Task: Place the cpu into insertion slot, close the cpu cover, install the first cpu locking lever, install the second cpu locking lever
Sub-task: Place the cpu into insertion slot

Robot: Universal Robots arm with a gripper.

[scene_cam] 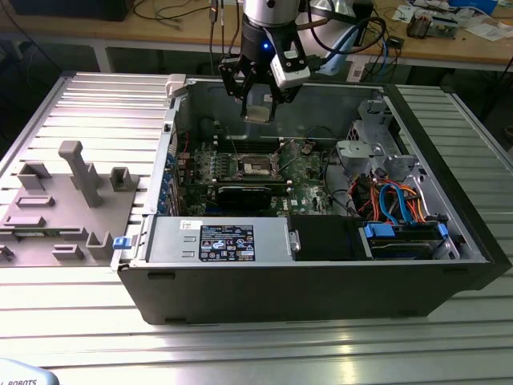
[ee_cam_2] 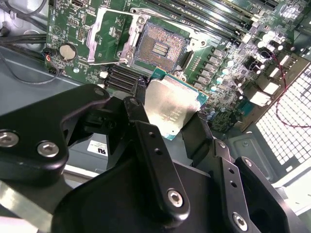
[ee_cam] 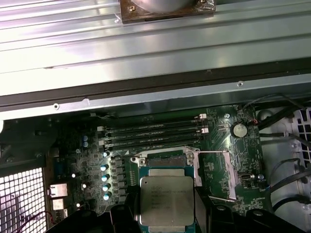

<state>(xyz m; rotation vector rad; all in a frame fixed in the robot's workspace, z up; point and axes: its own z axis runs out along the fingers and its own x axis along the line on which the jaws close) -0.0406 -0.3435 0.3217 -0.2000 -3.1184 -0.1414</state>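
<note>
Open computer case (scene_cam: 321, 281) on a ribbed metal counter (scene_cam: 240, 345), black jaws above the case clamped on the cpu (scene_cam: 258, 113), dark-centred insertion slot (scene_cam: 258, 166) on the green motherboard (scene_cam: 309, 172) inside the case, grey fixture tray (scene_cam: 48, 233) beside the case on the exterior view's left

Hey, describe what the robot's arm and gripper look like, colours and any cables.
The arm is silver-grey at the wrist, then a black collar with a small blue light. The gripper is black, with jointed link fingers pinned by silver screws. A pale box-shaped camera sits at its side, and dark cables trail from it.
</note>
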